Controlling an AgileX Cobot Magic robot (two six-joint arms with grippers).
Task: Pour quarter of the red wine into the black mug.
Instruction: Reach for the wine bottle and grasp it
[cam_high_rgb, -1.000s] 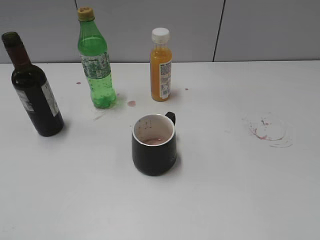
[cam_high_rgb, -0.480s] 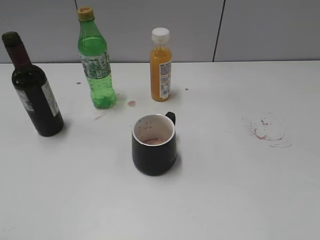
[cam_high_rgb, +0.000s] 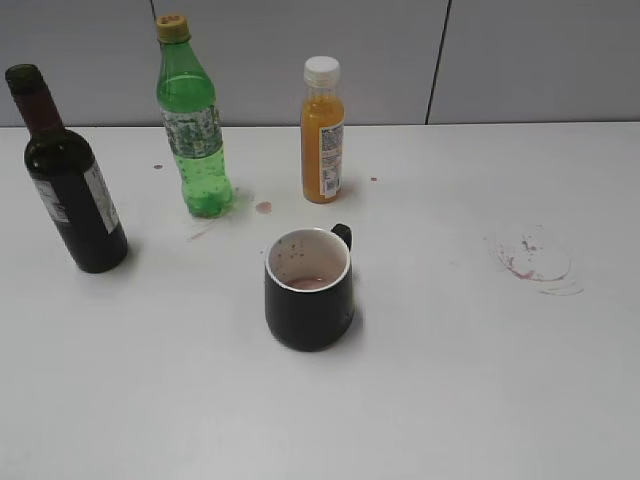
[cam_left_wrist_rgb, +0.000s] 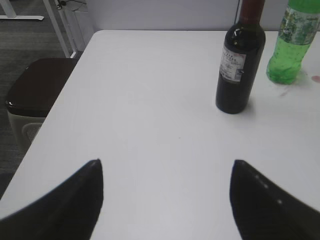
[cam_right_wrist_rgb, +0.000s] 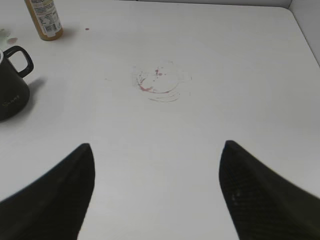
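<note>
Left wrist view, lower edge: the left gripper hangs with its two dark fingers spread wide and nothing between them, over bare white table. Right wrist view, lower edge: the right gripper is likewise spread and empty. Neither arm appears in the exterior view.

Centre of the exterior frame: the black mug stands upright, handle turned toward the back, a trace of reddish liquid at the bottom of its speckled white interior. In the right wrist view it sits at the far left edge.

Left edge of the exterior frame: the red wine stands upright, long axis vertical, neck uppermost and with no cap visible. In the left wrist view it lies ahead of the fingers and toward the upper right, well apart from them. The left gripper is therefore judged the nearer arm for the grasp.

Farthest back: a green bottle and an orange juice bottle; dried reddish rings mark the table at right.
</note>
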